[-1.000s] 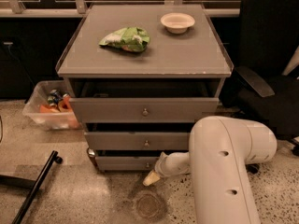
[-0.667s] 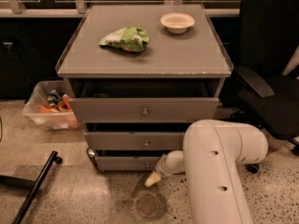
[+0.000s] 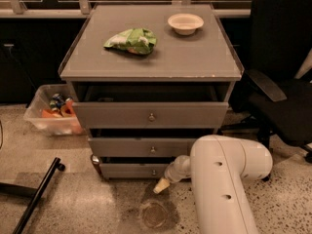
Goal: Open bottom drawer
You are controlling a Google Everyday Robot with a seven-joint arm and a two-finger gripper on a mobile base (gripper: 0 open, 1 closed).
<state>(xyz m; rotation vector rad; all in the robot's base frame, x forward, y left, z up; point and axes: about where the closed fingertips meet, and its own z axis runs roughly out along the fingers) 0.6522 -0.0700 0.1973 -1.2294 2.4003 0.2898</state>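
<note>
Bottom drawer (image 3: 126, 170) sat lowest in the three-drawer stack, under the table's front edge, just above the floor. Flat grey front, slim, matte, with a small round metal knob (image 3: 154, 171) at centre. None of its inside showed, so I judged it effectively shut: the pull was not yet done.

Gripper (image 3: 162, 185) hung just below and right of that knob, close to the drawer front, a cream tapered tip on a pale wrist. Contact with the knob was not clear. Could not tell how far open the gripper was, and nothing was visibly held. The fat, smooth white arm (image 3: 219, 189) filled the lower right and covered the drawer's right end.

Left to do, as a judgement: reach the knob, close on it, then pull straight out.

Middle drawer (image 3: 122, 147) was just above, same grey, wider, with its own knob. Top drawer (image 3: 112, 115) was tallest and widest, with a dark gap above its front.

The table (image 3: 195, 57) had a smooth grey square top with a raised clear lip. A crumpled green snack bag (image 3: 131, 40) lay left of centre, and a shallow cream bowl (image 3: 185, 22) sat near the back right corner.

A clear plastic bin (image 3: 36, 112) holding cans stood beyond the left edge. A black office chair (image 3: 282, 82) stood beyond the right edge. The floor was speckled terrazzo with a round floor plate (image 3: 155, 213) below the front edge.
</note>
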